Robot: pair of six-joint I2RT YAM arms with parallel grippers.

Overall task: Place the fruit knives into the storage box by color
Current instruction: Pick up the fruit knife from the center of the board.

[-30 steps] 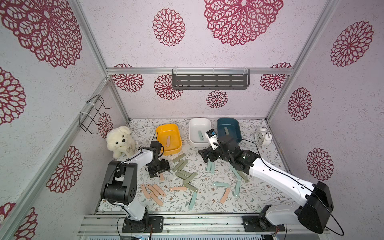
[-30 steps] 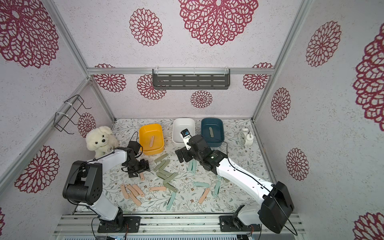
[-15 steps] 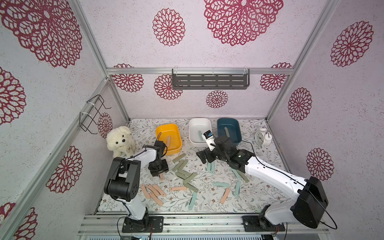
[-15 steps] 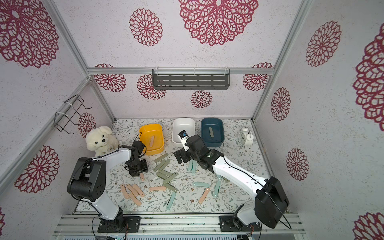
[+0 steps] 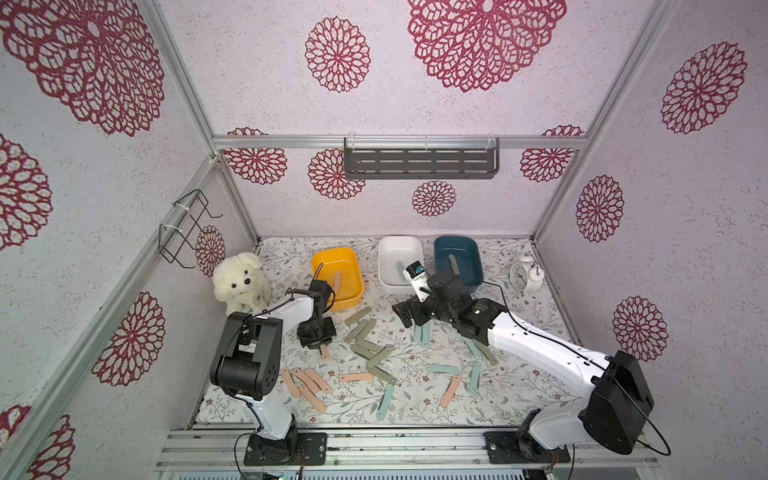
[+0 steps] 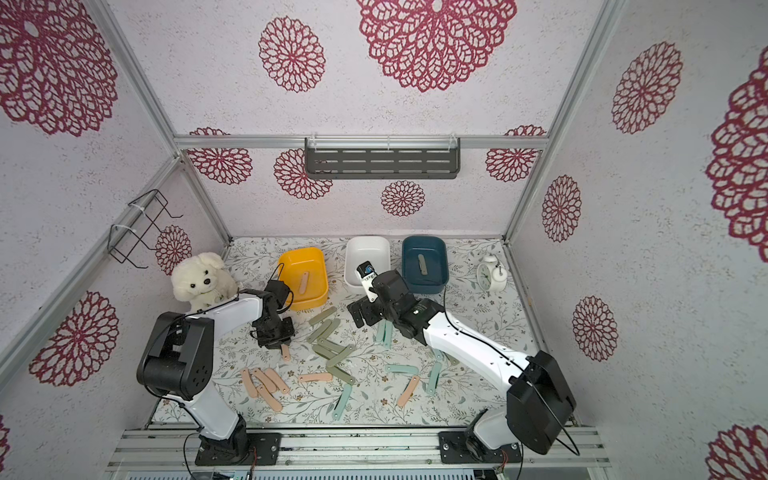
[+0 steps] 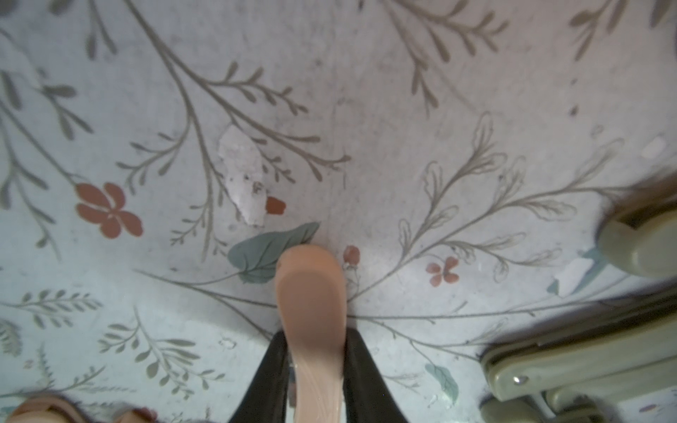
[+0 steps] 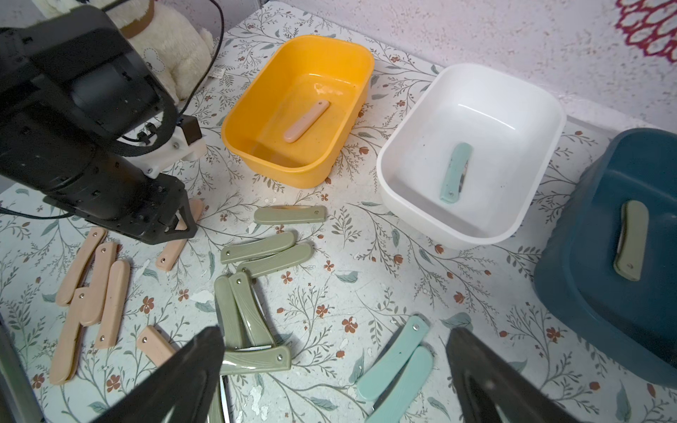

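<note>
Currently, three storage boxes stand in a row at the back of the worktop (image 8: pixel 366 278). Reference item: the white box (image 8: pixel 439 223). The yellow box (image 8: pixel 289 172) stands to the robot's left of it, with a gap between. The blue box (image 8: pixel 604 322) stands close on its right.

Contents:
- Yellow box: one peach knife (image 8: pixel 306 121), lying flat on the box floor.
- White box: one teal knife (image 8: pixel 455 173), flat.
- Blue box: one sage-green knife (image 8: pixel 632 240), flat.

Left gripper (image 7: pixel 311 340): in front of the white box and to its left, past the yellow box's near corner. It is clamped on a second peach knife (image 7: pixel 311 293), whose free end points away from the boxes, low over the worktop. Whether that end touches the surface cannot be told.

Right gripper (image 8: pixel 333 344): just in front of the white box, jaws spread wide, nothing between them. It hangs above a teal pair (image 8: pixel 395 362) lying side by side on the worktop.

Loose stock:
- Sage-green knives (image 5: pixel 368 345) lie in a loose heap, some overlapping, in front of the white box and toward its left.
- A group of peach knives (image 5: pixel 305 380) lies farther to the front and left.
- More teal knives (image 5: pixel 442 368), with a single peach one (image 5: pixel 450 390) among them, lie scattered to the front and right of the white box, partly under the right arm.
</note>
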